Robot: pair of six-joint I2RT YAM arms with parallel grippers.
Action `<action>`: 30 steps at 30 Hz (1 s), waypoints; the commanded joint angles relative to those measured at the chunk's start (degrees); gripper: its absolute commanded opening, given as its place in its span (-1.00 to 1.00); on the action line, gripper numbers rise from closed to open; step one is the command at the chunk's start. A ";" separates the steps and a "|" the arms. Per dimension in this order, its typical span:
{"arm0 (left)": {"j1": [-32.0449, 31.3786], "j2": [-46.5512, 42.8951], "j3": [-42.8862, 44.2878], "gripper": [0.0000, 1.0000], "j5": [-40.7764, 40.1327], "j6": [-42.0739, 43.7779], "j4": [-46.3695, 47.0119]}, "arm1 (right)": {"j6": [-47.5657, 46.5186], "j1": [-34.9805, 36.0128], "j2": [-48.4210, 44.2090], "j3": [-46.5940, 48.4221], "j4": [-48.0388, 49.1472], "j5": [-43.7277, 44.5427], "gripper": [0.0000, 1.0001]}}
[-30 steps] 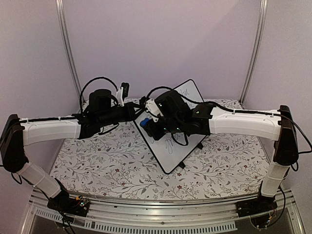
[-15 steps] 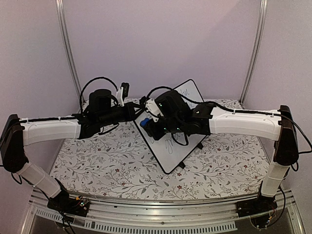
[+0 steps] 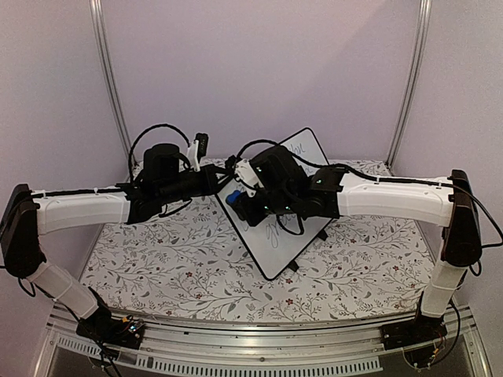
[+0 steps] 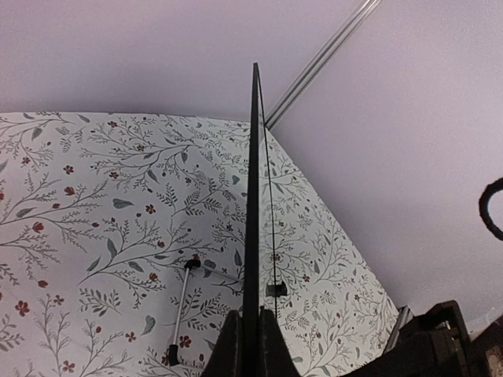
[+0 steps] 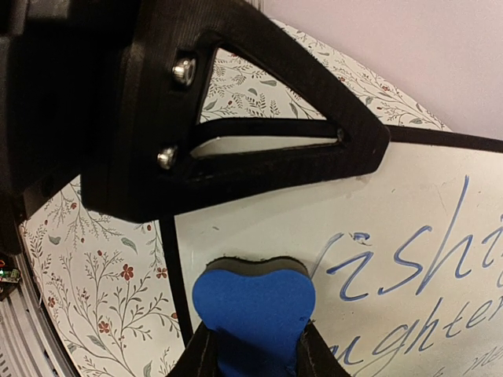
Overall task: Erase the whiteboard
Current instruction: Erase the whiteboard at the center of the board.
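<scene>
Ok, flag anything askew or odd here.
The whiteboard sits skewed, cornerwise to the edges of the table, its rim pinched in the shut left hand. The blue eraser bulges, squashed in the partly open right hand. Nothing looks spilled or broken.

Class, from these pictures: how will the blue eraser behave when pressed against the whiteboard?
Probably soft: the blue eraser bulges where the right end effector pinches it. It likely glides easily, since the whiteboard looks smooth.
</scene>
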 commanded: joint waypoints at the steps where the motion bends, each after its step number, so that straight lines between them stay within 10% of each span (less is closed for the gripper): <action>1: -1.59 0.66 -0.65 -1.00 2.28 2.07 -2.72 | 0.41 0.14 -0.41 -1.22 -0.61 -0.28 -0.64; 30: -1.61 0.66 -0.80 -1.00 2.28 1.88 -2.56 | -2.07 0.14 1.55 4.45 -1.58 0.95 -0.63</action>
